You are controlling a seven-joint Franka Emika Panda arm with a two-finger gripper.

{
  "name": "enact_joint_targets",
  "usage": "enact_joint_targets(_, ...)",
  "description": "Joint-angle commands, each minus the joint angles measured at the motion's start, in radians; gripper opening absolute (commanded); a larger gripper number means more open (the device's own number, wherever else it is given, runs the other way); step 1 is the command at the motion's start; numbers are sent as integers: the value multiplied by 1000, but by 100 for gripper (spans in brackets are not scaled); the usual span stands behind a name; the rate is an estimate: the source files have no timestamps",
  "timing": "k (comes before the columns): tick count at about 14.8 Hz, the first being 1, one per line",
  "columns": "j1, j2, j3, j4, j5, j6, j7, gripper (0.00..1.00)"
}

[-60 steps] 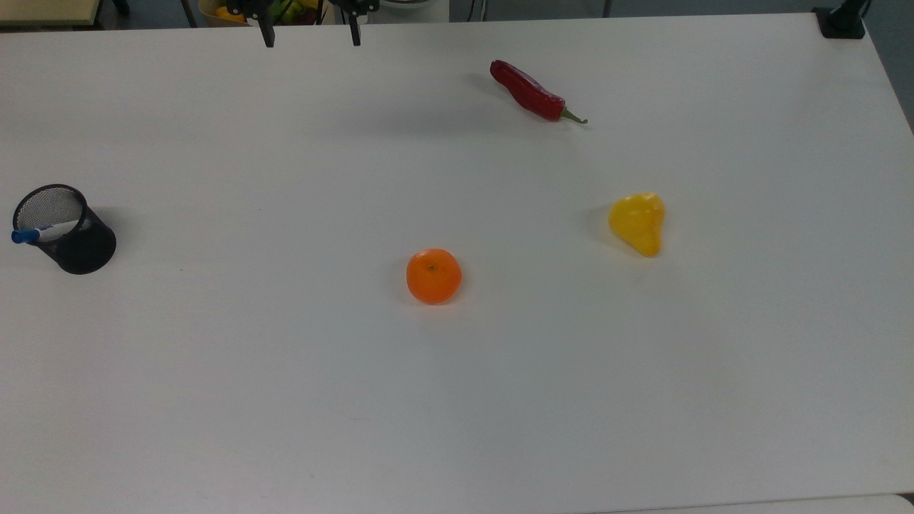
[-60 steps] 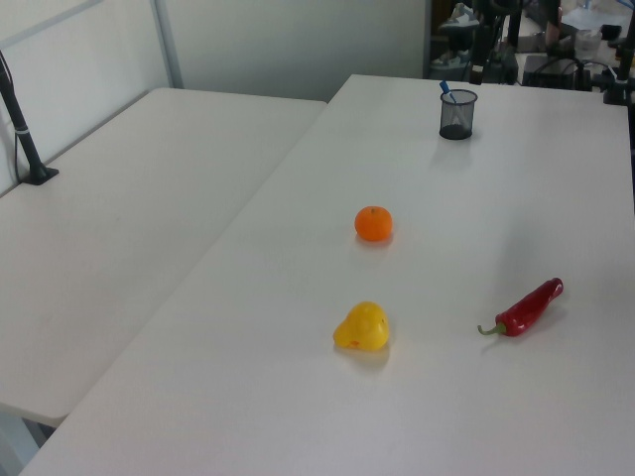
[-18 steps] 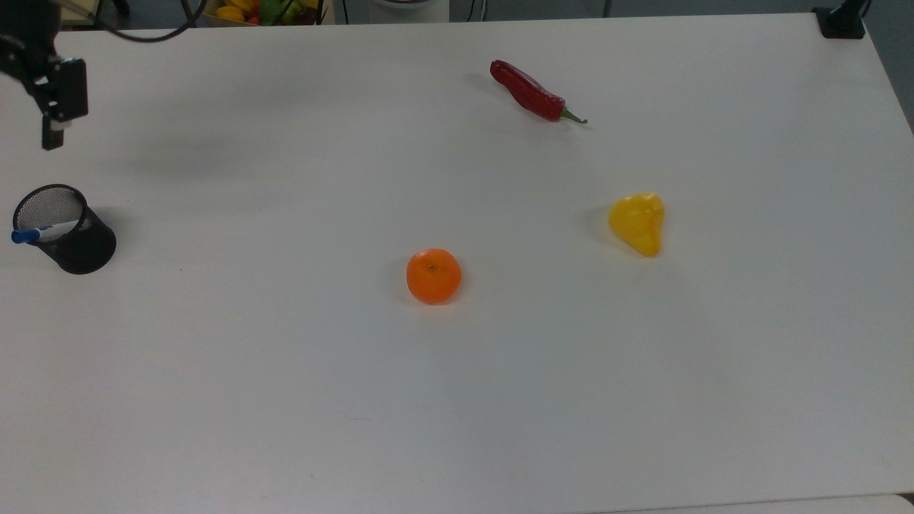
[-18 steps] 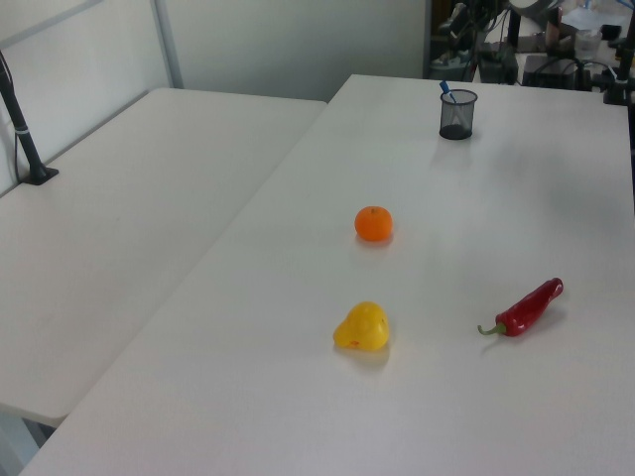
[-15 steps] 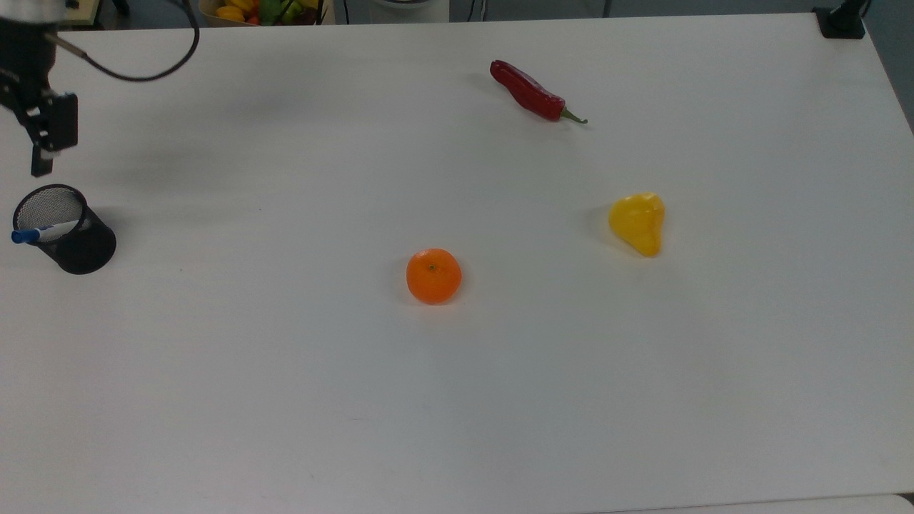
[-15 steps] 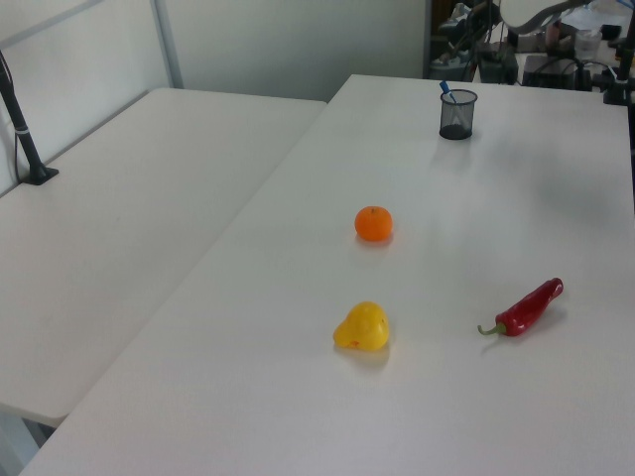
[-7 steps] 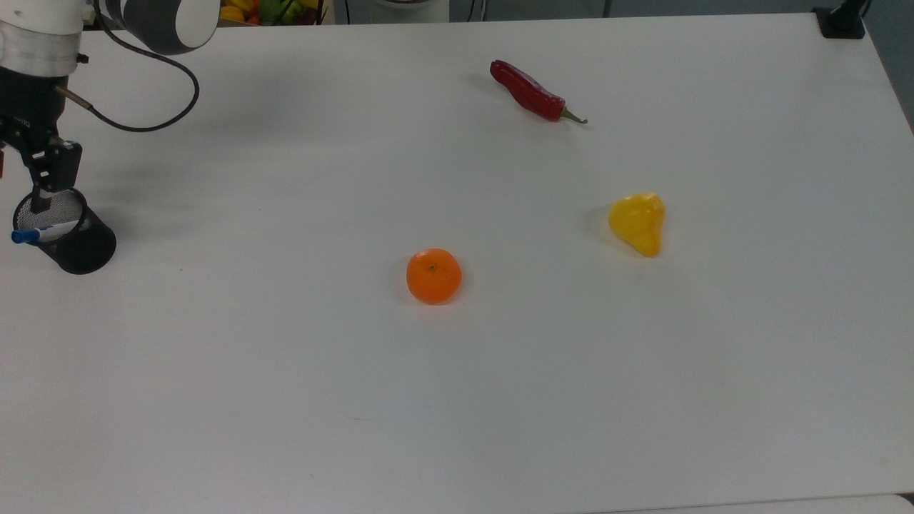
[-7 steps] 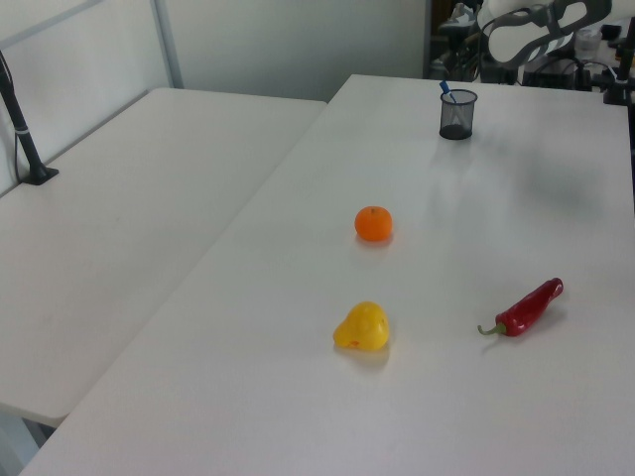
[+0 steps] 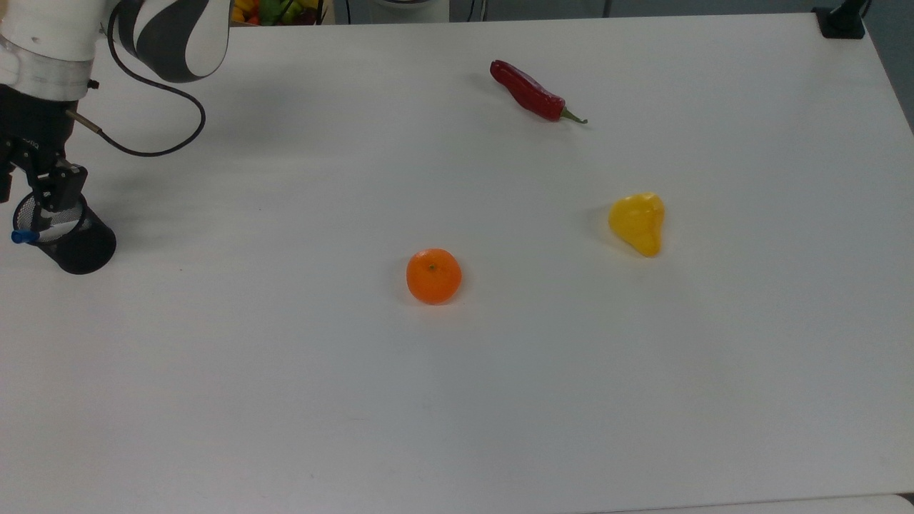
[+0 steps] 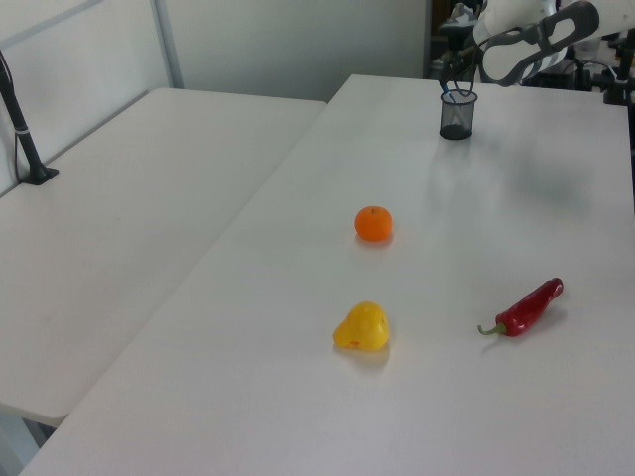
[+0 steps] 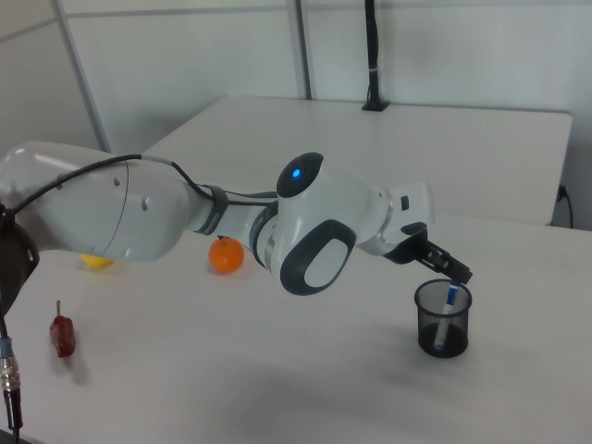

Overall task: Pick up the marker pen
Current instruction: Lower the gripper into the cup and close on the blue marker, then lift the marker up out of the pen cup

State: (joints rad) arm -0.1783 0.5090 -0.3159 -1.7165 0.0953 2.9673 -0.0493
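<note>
Within the last second the gripper [image 9: 36,207] had dropped onto the cup [image 9: 75,246], fingers apparently apart beside the upright pen [image 11: 450,301] inside, so the grasp looked imminent.

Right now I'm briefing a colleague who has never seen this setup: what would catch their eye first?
Probably the big white arm reaching across the right view, its gripper just above the black mesh pen cup where the blue-capped marker pen stands. Next, the bright items spread over the white table: an orange near the middle, a yellow pear-shaped fruit toward the top view's right, and a red chili pepper beyond them.
</note>
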Motion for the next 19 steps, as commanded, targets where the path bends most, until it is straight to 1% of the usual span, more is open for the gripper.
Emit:
enact_joint_targets(1,6,35,0,40,21,33,11,60)
enact_joint_targets(6,6,69,1,69,21,35,12,60)
enact_joint_targets(9,6,91,1,98,21,35,14,52)
enact_joint_targets(13,6,100,1,100,20,35,14,46)
enact_joint_targets(16,6,100,3,100,20,35,12,39)
enact_joint_targets(17,6,102,3,100,20,35,12,38)
enact_joint_targets(19,6,102,5,100,20,35,12,29)
